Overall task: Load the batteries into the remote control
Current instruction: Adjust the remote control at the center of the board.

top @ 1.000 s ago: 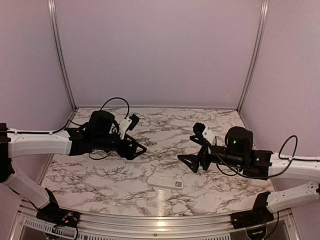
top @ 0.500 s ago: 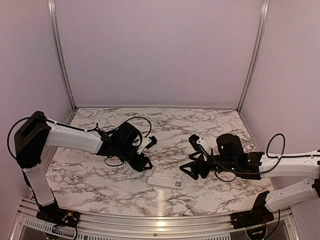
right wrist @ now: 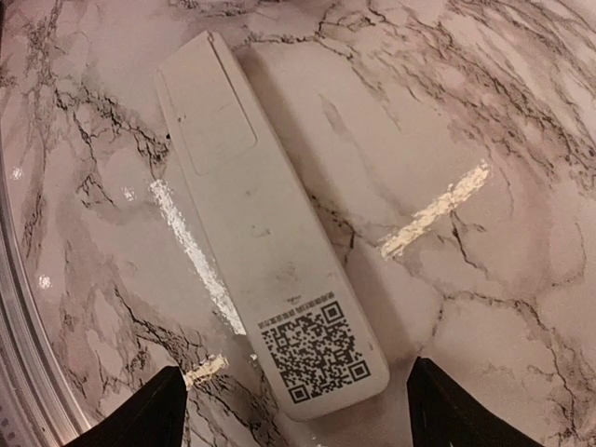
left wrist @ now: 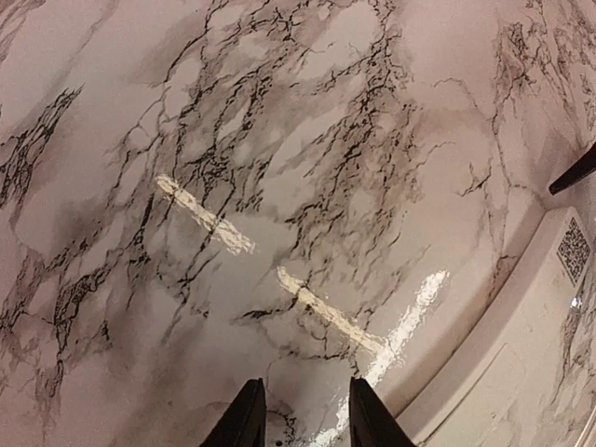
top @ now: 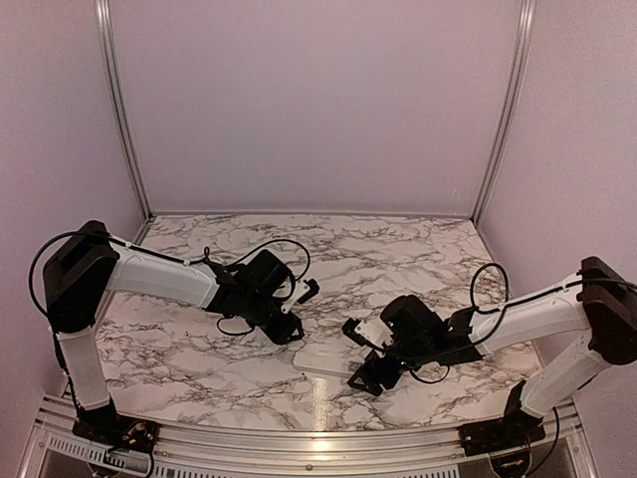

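Observation:
The remote control (top: 320, 360) lies face down on the marble table (top: 199, 358), a slim white body with its back up. In the right wrist view the remote control (right wrist: 251, 214) shows a battery-cover outline at its far end and a QR label at its near end. My right gripper (right wrist: 296, 368) is open wide, low over the table, its fingers standing either side of the QR end without touching it. My left gripper (left wrist: 301, 384) hovers over bare marble just left of the remote (left wrist: 521, 372), jaws a narrow gap apart with nothing between them. The batteries are out of view.
The metal rail of the table's front edge (top: 318, 438) runs close in front of the remote. Plain walls with aluminium posts (top: 119, 110) enclose the back and sides. One black fingertip of the right gripper (left wrist: 575, 171) shows in the left wrist view.
Both arms have swung inward and down towards the remote. The left jaws have narrowed a lot. The right gripper has dropped to straddle the remote's QR end.

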`<state>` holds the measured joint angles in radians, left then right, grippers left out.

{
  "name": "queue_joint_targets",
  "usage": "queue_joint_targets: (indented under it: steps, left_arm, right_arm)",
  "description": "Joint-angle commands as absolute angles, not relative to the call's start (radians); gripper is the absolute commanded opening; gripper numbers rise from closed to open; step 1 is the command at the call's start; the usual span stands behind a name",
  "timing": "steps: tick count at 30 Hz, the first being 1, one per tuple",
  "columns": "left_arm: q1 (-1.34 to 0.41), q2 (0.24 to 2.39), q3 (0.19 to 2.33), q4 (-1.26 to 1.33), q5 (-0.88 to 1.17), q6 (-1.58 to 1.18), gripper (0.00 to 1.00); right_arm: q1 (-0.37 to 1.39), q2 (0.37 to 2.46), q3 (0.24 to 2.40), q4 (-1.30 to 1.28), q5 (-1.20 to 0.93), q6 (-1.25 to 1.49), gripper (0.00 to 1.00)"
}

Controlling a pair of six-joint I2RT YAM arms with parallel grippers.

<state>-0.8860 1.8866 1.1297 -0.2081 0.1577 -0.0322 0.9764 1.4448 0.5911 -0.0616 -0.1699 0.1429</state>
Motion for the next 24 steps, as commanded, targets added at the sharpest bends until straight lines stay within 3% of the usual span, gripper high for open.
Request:
queue_joint_targets:
  steps: [1, 14, 24]
  left_arm:
    - [-0.911, 1.898, 1.096, -0.232, 0.182, -0.020, 0.30]
    - [-0.948, 1.784, 0.961, -0.203, 0.287, -0.039, 0.22]
    - [-0.959, 1.748, 0.892, -0.131, 0.334, -0.072, 0.21]
  right_arm:
    - [0.989, 1.502, 0.644, -0.105, -0.123, 0.128, 0.80]
    - [0.933, 1.635, 0.750, -0.123, -0.005, 0.126, 0.81]
    - [0.874, 1.668, 0.767, -0.107, 0.038, 0.075, 0.81]
